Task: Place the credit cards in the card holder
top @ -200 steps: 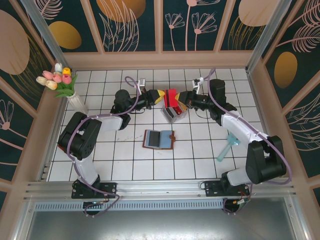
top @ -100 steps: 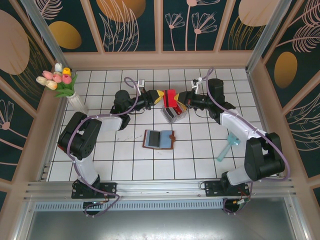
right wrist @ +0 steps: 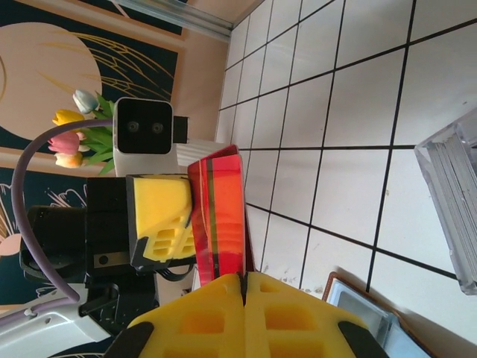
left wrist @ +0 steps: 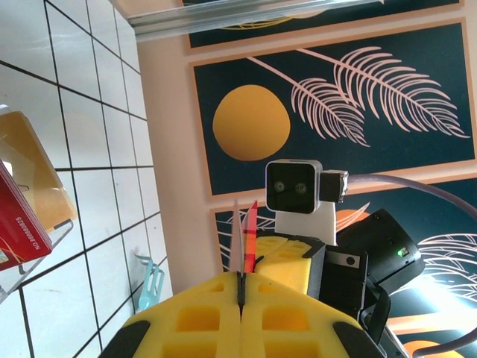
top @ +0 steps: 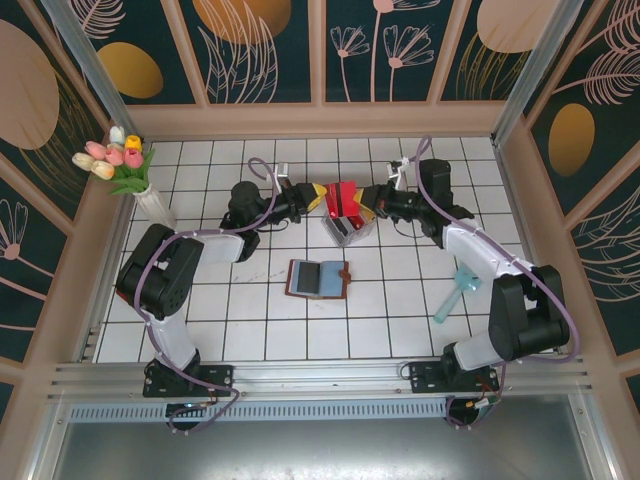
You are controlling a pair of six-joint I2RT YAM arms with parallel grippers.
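Two grippers: left gripper point(top: 320, 194) and right gripper point(top: 357, 200) each clamped on red card point(top: 340, 197), near tray point(top: 362, 232).
Card holder point(top: 318, 278): open flat, bare tiles around.
Left wrist: card edge-on.
Right wrist: card's broad face.

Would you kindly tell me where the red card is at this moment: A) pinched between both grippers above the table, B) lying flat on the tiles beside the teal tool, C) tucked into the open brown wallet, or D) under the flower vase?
A: the top view shows the red card clamped between the left gripper and the right gripper, well apart from the open card holder.
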